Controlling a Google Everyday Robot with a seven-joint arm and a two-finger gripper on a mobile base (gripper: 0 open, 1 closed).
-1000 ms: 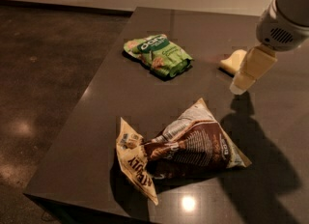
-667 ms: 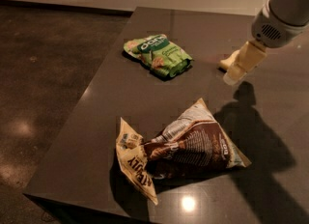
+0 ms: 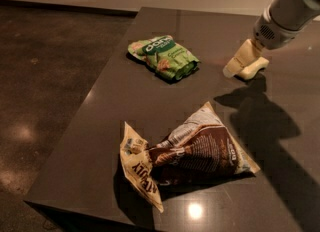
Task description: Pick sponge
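Gripper [image 3: 239, 65] low over the far right of the table [image 3: 110, 126], arm entering from upper right | sponge [image 3: 258, 66] lies on the table at the gripper's tip, contact unconfirmed | claw open or closed: I cannot tell | green snack bag [image 3: 162, 57] mid-table | brown bag [image 3: 195, 156] near front edge

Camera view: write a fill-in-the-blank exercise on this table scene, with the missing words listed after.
1. The tool sits low by the sponge, on the ____ side of the view.
2. The far snack bag is ____ in colour.
3. The table carries ____ snack bags in all, counting the crumpled brown bag near the front edge.

Missing words: right; green; two.
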